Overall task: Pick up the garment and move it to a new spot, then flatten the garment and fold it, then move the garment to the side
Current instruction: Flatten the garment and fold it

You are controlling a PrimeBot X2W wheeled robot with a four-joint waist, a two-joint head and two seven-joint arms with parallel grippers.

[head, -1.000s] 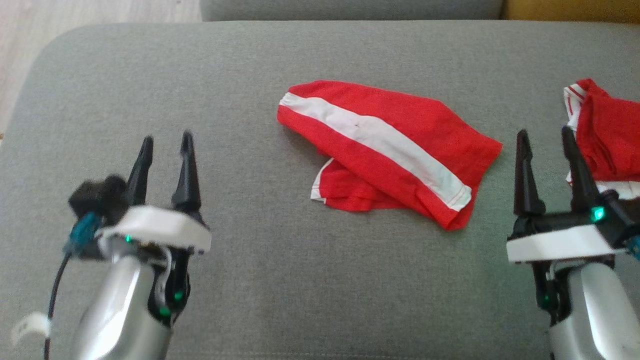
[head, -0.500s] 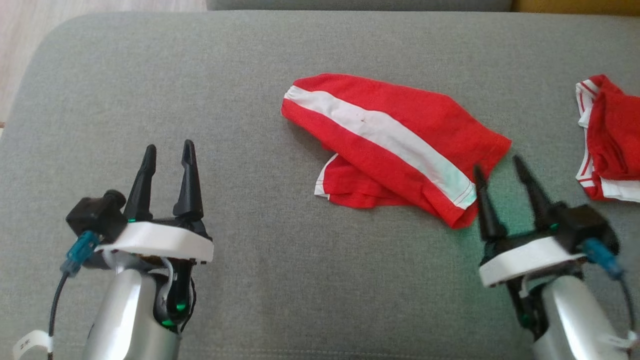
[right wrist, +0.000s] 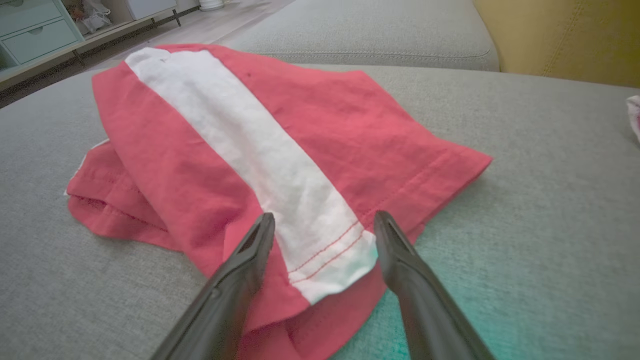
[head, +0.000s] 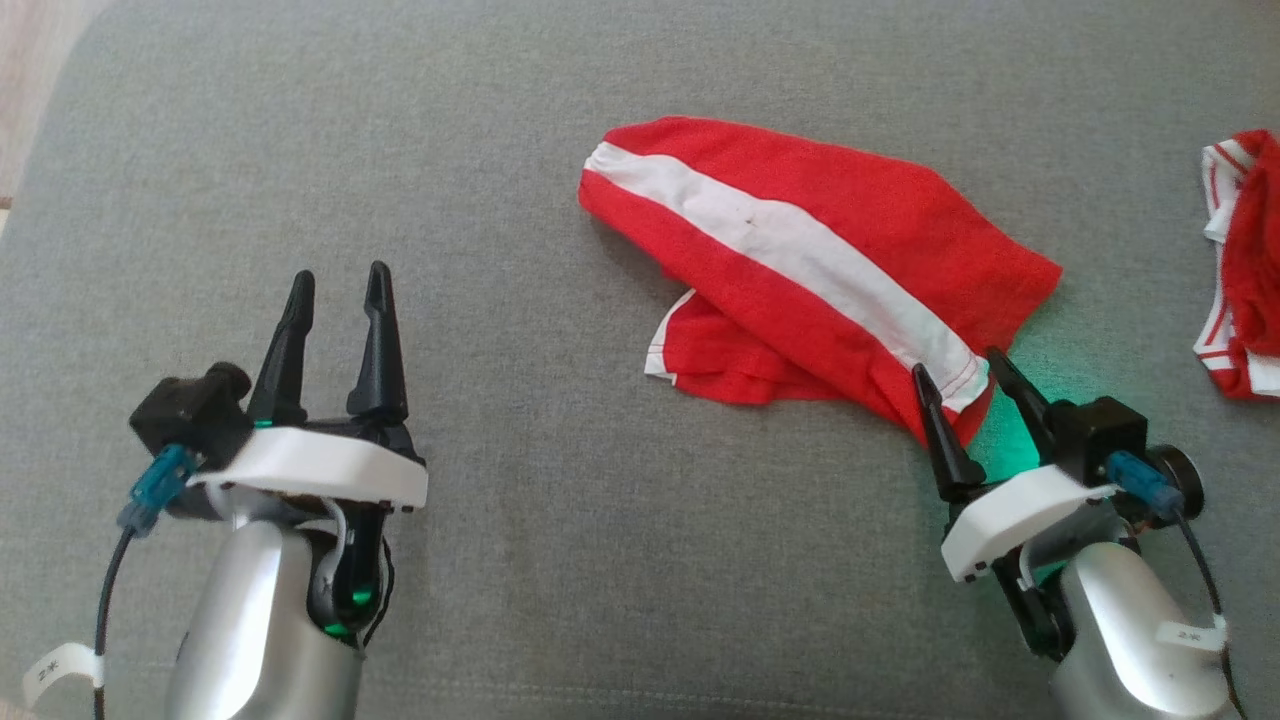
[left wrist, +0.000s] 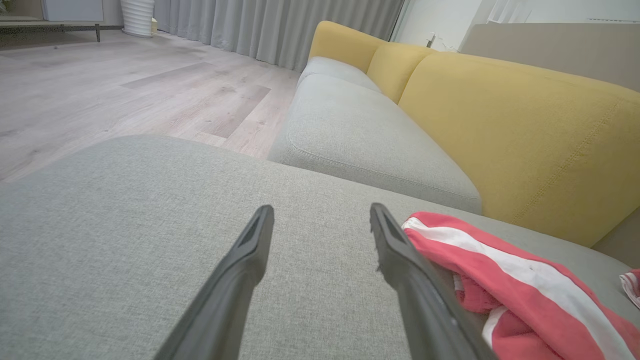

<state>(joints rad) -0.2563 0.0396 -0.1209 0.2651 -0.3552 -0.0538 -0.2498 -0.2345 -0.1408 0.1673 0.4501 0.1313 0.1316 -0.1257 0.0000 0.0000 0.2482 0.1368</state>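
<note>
The garment (head: 800, 270), red with a broad white stripe, lies crumpled on the grey cushion (head: 520, 180). My right gripper (head: 957, 362) stands open at its near right corner, one finger on each side of the stripe's hemmed end (right wrist: 330, 260). In the right wrist view the garment (right wrist: 240, 140) spreads ahead of the right gripper (right wrist: 324, 221). My left gripper (head: 338, 285) is open over bare cushion, well to the left of the garment. The left wrist view has the garment (left wrist: 520, 280) to the right of the left gripper (left wrist: 321, 212).
A second red and white garment (head: 1245, 270) lies at the cushion's right edge. A yellow sofa back (left wrist: 520, 130) and another grey cushion (left wrist: 360, 135) stand beyond. Wooden floor (left wrist: 100, 90) lies off the left side. Bare cushion stretches in front and to the left.
My right gripper has moved left and down from beside the second garment to the near corner of the striped one. The head camera has tilted and shifted. The left gripper has hardly moved.
</note>
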